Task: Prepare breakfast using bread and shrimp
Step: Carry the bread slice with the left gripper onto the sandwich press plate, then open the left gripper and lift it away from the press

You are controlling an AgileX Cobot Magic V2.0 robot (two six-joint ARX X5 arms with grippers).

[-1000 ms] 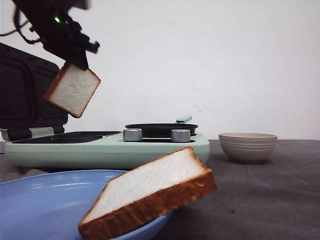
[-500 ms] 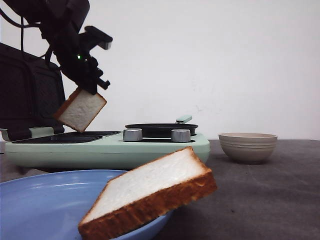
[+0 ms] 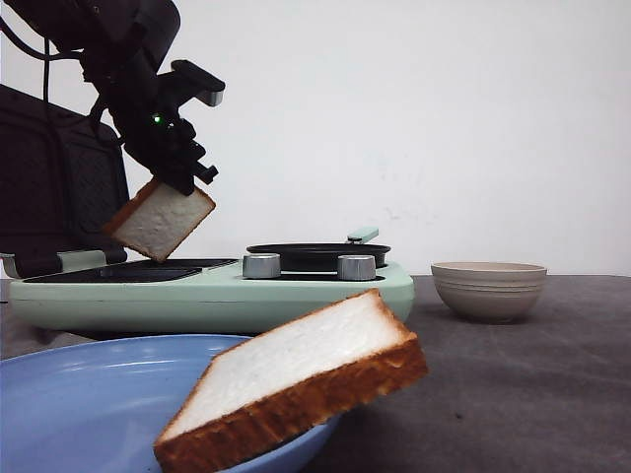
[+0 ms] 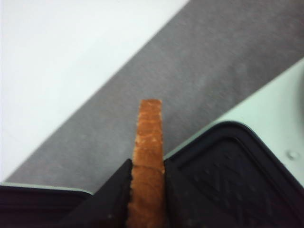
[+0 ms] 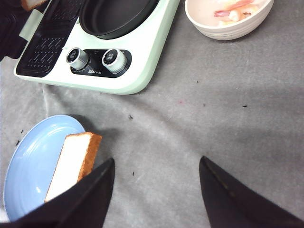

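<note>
We hold one slice of bread (image 3: 160, 221) in our left gripper (image 3: 184, 178), the jaws pinched on its crust edge, so the slice hangs tilted at about ten o'clock from the knobs (image 3: 261, 266) of the mint-green breakfast maker (image 3: 212, 296), just above the dark grill plate (image 3: 128, 270). In the left wrist view the crust (image 4: 148, 142) runs straight up between our fingers (image 4: 116, 190), with the ribbed plate beside it. The step in hand, as we judge it, is to lay this slice flat on the plate. To do it well we should lower until the bottom corner nearly touches, tip the slice toward flat, and only then spread the jaws, so it does not topple off the plate.

For room: the raised black lid (image 3: 59, 187) stands close at nine o'clock of the slice, so we have little space that way and should keep clear of it. The round pan (image 3: 317, 254) sits at three o'clock, well apart. Above is open.

Our right gripper (image 5: 156, 190) is spread wide and holds nothing, hovering over bare grey table (image 5: 228, 109). The second slice (image 5: 73, 164) leans on the rim of the blue plate (image 5: 33, 156), and the beige bowl (image 5: 228, 21), holding what looks like shrimp, sits at the far side.
</note>
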